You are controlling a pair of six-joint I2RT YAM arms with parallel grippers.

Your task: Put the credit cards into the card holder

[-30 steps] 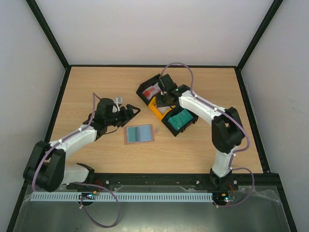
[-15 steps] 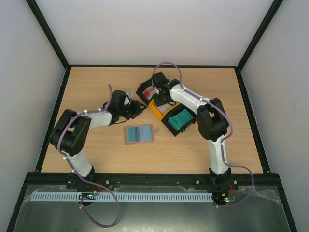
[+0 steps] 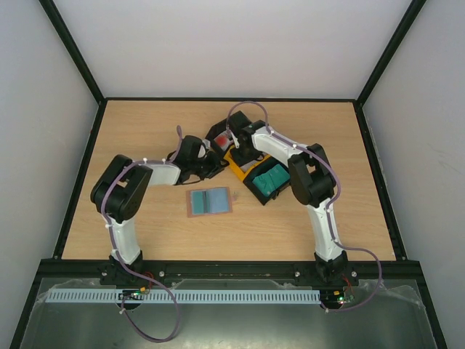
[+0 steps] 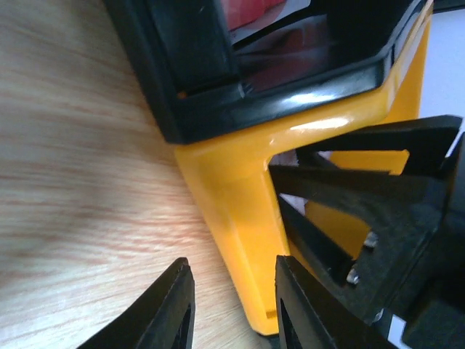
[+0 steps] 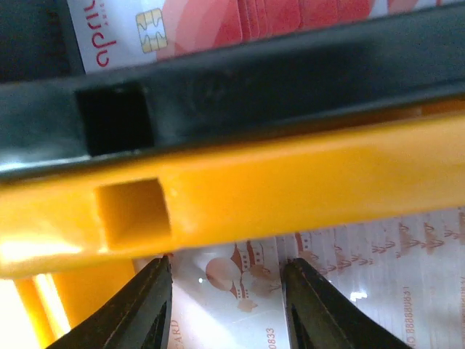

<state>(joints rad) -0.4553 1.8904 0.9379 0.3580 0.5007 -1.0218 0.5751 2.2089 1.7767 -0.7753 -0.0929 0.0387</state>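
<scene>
left jaws stand apart, low over the bench (image 4: pixel 65 182), one finger (image 4: pixel 173 309) on either side of a corner of the orange tray (image 4: pixel 232 203). i can't tell from this wrist view whether either finger touches the plastic. a black tray (image 4: pixel 189 65) butts against the orange one just beyond, with some red showing inside it.

right jaws are apart as well, fingers (image 5: pixel 149 309) hanging over a white card (image 5: pixel 243 280) with red marks that lies in the orange tray, just inside its long wall. whether they touch it i can't tell. past that wall is the black tray's rim, and in that tray a red-and-white card (image 5: pixel 182 25) with a chip lies face up.

from overhead, both arms reach to one cluster of three trays, mid-bench and a little toward the far edge. they sit in a slanted row. the black one with the red-and-white card is nearest the far edge, the orange one is in the middle, and a second black tray (image 3: pixel 256 190) toward the right edge holds teal cards (image 3: pixel 273 177). left jaws are on the orange tray's left-edge side, right jaws over its far end.

the holder (image 3: pixel 209 201) lies open and flat, blue-grey pockets up, between the trays and the near edge. it is near the trays but apart from them and from both jaws. every card i can see is in a tray.
</scene>
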